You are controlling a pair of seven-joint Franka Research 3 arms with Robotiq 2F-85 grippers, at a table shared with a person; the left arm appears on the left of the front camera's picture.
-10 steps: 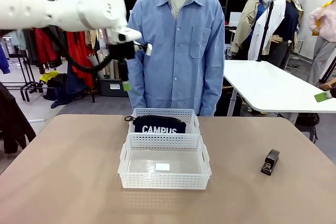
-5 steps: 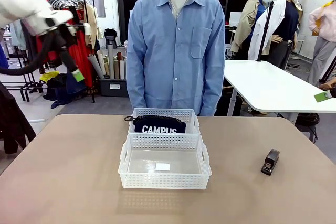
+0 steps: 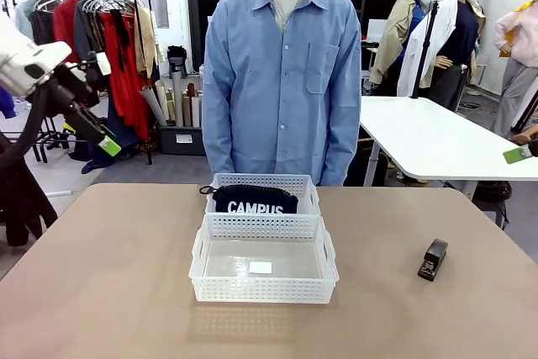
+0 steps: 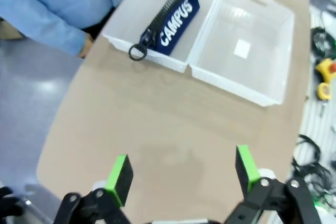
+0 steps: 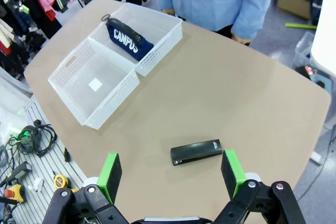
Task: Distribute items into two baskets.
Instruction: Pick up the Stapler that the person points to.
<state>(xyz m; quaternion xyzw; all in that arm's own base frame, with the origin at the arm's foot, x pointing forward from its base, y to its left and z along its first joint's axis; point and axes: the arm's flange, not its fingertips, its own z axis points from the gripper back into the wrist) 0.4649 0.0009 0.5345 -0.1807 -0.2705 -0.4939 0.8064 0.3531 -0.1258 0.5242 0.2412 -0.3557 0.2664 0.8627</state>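
Observation:
Two white lattice baskets stand end to end at the table's middle. The far basket (image 3: 304,186) holds the navy "CAMPUS" pouch (image 3: 255,201); the near basket (image 3: 262,290) has nothing in it but a small label. The black stapler (image 3: 433,259) lies on the table at the right. My left gripper (image 3: 99,134) hangs open high at the far left, off the table's edge. From the left wrist, the open gripper (image 4: 182,174) looks down on the pouch (image 4: 173,19) and both baskets. My right gripper (image 5: 170,174) is open, high to the right of the stapler (image 5: 197,152).
A person in a blue shirt (image 3: 282,73) stands at the far edge behind the baskets, arms down. A clothes rack (image 3: 101,48) stands behind my left arm and a white table (image 3: 429,140) at the back right. Bare tabletop (image 3: 109,275) surrounds the baskets.
My left arm has swung from above the far basket out to the far left. The pouch, baskets and stapler have not moved.

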